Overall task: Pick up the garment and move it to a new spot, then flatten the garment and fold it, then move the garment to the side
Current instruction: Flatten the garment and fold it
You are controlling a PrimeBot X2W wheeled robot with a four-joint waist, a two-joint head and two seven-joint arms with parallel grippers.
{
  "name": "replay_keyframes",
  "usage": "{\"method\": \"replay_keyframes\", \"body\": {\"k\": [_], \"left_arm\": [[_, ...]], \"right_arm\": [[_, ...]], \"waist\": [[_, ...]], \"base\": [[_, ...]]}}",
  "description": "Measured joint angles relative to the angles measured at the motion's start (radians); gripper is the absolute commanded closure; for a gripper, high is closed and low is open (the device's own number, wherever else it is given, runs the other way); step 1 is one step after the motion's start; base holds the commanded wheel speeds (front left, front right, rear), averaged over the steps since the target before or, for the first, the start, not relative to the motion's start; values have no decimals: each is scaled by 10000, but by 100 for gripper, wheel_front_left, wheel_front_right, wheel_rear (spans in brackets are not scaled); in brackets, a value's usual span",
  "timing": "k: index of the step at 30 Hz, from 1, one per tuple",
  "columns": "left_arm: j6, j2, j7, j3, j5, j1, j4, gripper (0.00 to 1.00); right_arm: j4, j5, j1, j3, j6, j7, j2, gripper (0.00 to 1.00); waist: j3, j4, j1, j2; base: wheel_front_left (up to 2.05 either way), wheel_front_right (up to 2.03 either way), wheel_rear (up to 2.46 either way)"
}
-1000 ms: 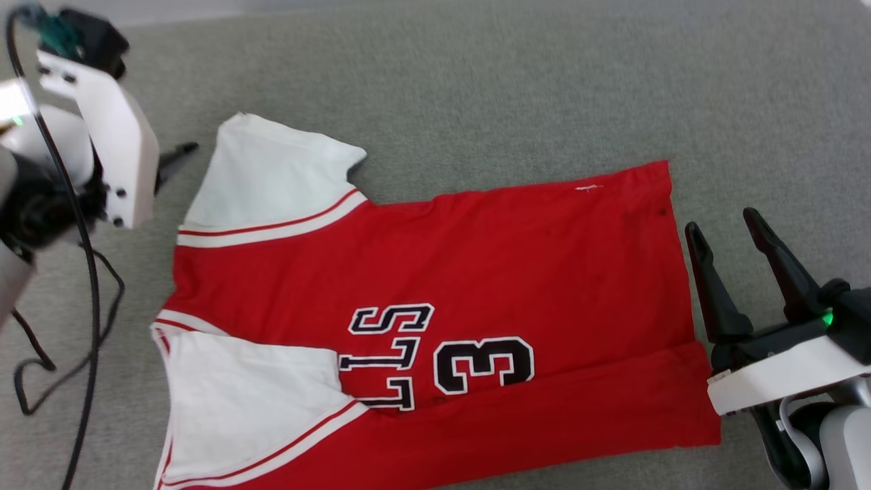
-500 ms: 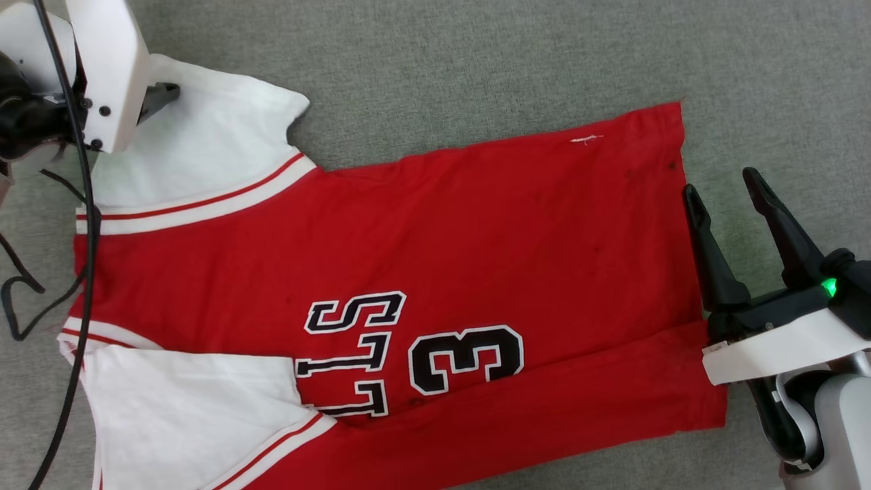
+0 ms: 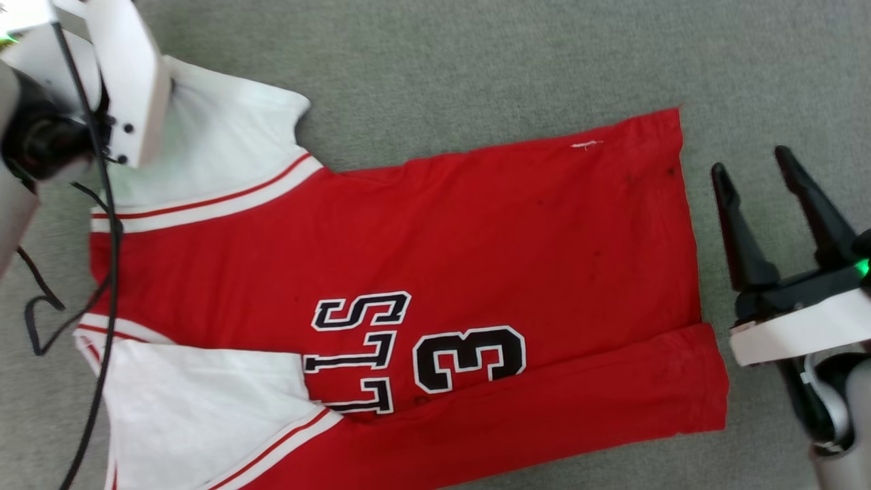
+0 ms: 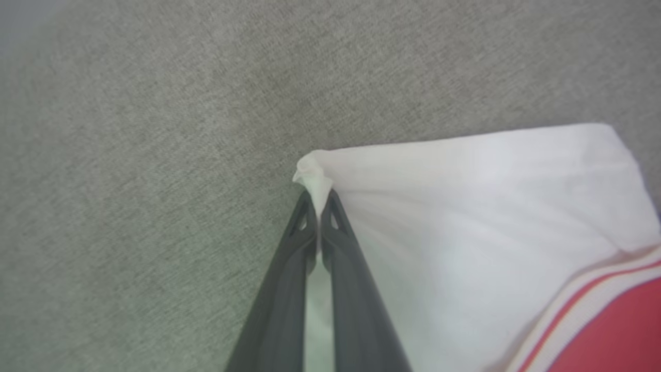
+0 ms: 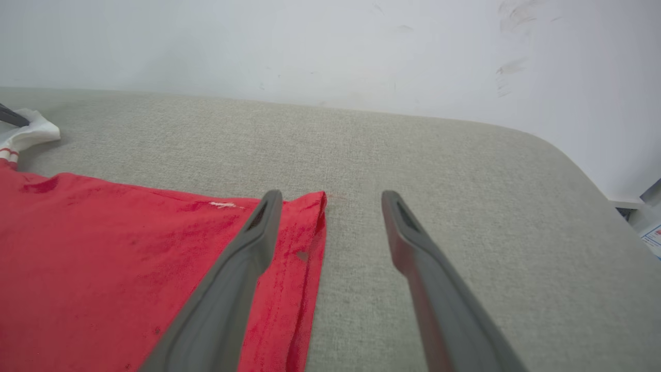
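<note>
The garment (image 3: 435, 245), a red jersey with white sleeves, black lettering and a 3, lies spread on the grey surface with its sleeves to the left. In the left wrist view my left gripper (image 4: 318, 199) is shut on the outer corner of the far white sleeve (image 4: 465, 217), and a tuft of cloth sticks out past the tips. In the head view its white wrist housing (image 3: 129, 82) covers those fingers. My right gripper (image 3: 752, 162) stands open just right of the hem. In the right wrist view its left finger overlaps the red hem corner (image 5: 310, 217); right gripper (image 5: 332, 195) holds nothing.
A black cable (image 3: 88, 286) hangs from the left arm over the garment's left edge. The grey padded surface (image 3: 476, 68) ends in a rounded edge (image 5: 568, 155) to the right, and a white wall (image 5: 310, 46) stands behind it.
The left gripper closed on the far sleeve's corner. The right gripper moved a little to the right beside the hem. The head camera shifted early on.
</note>
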Motion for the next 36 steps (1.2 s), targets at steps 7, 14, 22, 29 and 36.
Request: {"method": "replay_keyframes", "body": {"k": [7, 14, 22, 29, 36], "left_arm": [[-15, -228, -1120, -244, 343, 265, -119, 100], [-23, -500, -1958, -428, 441, 521, -744, 100], [-25, -637, -2433, -612, 606, 595, -1398, 100], [-25, -706, -2598, -644, 708, 509, -1708, 100], [-25, -759, -2727, -656, 779, 328, -1783, 100]], "right_arm": [[-221, 213, -651, 213, 0, 1565, -1204, 0], [36, 1356, -2044, 1149, 2, 4500, -2961, 0], [991, 3099, -3574, 2456, 4, 8610, -4176, 0], [1948, 3465, -4520, 3398, 4, 9990, -4291, 0], [3465, 3327, -4996, 4136, 0, 9975, -4004, 0]], "waist": [[-722, 463, -1, 0], [-1255, 1130, -2, 0], [-1449, 1740, -2, 0], [-1225, 2042, -1, 0], [-848, 2285, -1, 0]], "base": [[0, 0, 0], [0, 0, 0], [0, 0, 0], [0, 0, 0], [0, 0, 0]]}}
